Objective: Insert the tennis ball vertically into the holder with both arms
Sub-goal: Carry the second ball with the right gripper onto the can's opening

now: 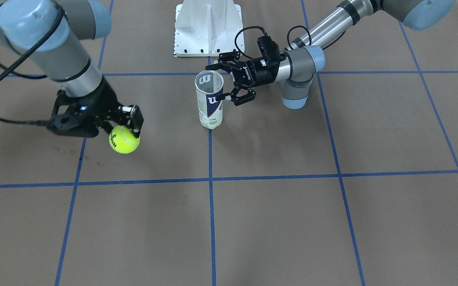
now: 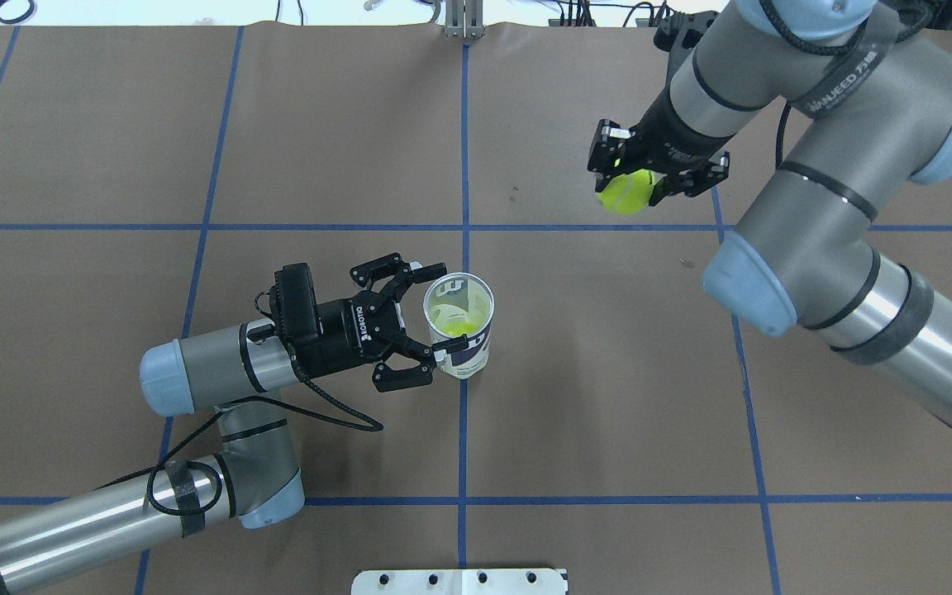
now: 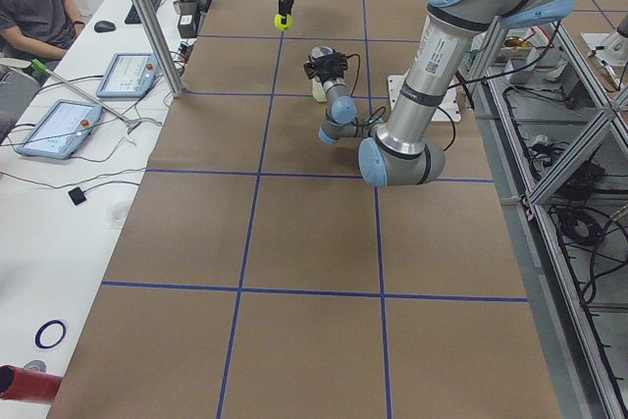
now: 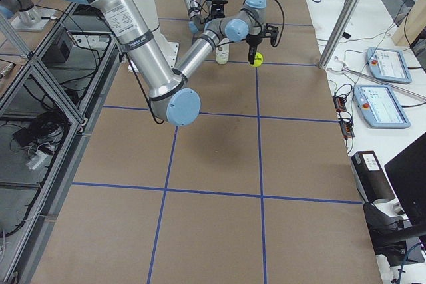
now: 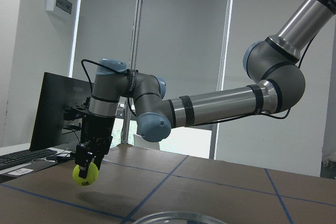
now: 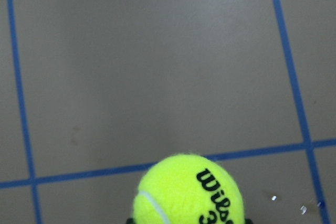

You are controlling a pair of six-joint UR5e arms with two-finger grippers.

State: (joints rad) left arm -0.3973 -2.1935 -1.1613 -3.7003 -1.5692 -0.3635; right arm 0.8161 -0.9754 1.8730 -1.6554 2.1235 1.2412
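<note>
The holder [image 1: 210, 107], a clear tube with a white and navy label, stands upright near the table's middle [image 2: 469, 351]. Something yellow-green lies at its bottom. My left gripper [image 2: 443, 311] reaches it sideways and is open. One finger stands on each side of the tube, and the nearer pad [image 1: 224, 97] touches the label. In the left wrist view only the holder's rim [image 5: 173, 216] shows. My right gripper [image 2: 629, 183] points down, shut on the yellow tennis ball [image 2: 626, 196], which hangs some way above the table [image 1: 124, 140], well to the side of the holder. The ball [image 6: 189, 190] fills the lower right wrist view.
The white pedestal [image 1: 208, 28] stands at the robot's edge of the table, close behind the holder. Blue tape lines grid the brown table top [image 1: 253, 222]. A person [image 3: 39, 2] sits at a desk with control tablets [image 3: 57, 130] beyond the table's far side.
</note>
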